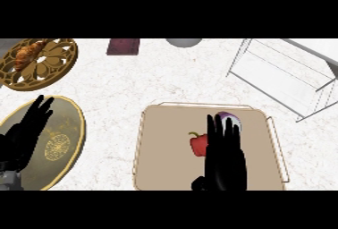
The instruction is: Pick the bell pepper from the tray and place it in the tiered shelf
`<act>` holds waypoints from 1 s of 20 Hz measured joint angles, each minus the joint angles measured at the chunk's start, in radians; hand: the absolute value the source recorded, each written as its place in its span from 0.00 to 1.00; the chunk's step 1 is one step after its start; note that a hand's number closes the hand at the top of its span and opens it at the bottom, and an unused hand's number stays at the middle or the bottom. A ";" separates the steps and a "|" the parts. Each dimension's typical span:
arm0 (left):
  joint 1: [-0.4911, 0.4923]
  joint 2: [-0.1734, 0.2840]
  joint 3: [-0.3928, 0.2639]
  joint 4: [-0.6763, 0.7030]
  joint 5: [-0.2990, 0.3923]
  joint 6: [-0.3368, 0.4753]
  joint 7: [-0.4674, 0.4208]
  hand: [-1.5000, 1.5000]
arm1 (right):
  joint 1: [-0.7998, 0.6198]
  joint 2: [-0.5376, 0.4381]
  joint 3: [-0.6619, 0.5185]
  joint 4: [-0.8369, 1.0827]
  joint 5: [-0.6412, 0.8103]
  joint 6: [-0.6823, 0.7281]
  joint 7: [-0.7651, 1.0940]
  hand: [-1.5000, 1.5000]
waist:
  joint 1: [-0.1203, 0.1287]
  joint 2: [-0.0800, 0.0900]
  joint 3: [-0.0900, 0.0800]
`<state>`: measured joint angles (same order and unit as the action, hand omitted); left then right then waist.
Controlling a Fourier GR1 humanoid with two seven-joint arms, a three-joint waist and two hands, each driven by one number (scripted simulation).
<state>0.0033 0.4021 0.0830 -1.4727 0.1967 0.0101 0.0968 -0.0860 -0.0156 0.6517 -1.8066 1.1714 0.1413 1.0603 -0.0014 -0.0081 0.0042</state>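
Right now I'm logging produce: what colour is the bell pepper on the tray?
Red, with a green stem; the head view shows the bell pepper.

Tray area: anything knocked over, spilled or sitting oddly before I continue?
Nothing stands out. The red bell pepper lies on the tray, partly behind the right hand, whose fingers are straight. A purple object sits by the fingertips. The tiered shelf stands upright. The left hand rests open over a plate.
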 measured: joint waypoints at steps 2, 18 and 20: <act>-0.005 0.003 0.004 0.008 0.003 -0.010 -0.001 0.50 | -0.034 0.002 0.002 0.008 -0.021 0.030 0.021 0.00 | 0.003 0.001 0.002; 0.007 -0.029 0.019 0.004 -0.033 -0.018 -0.019 0.50 | -0.087 0.003 -0.108 0.145 -0.045 0.062 -0.038 0.00 | 0.003 0.002 0.007; 0.002 -0.033 0.020 0.008 -0.040 -0.018 -0.009 0.50 | -0.100 0.006 -0.118 0.168 -0.045 0.055 -0.047 0.00 | 0.004 0.002 0.007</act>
<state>0.0052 0.3692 0.1028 -1.4650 0.1569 -0.0078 0.0882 -0.1856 -0.0093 0.5332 -1.6384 1.1269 0.1964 1.0136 0.0025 -0.0061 0.0116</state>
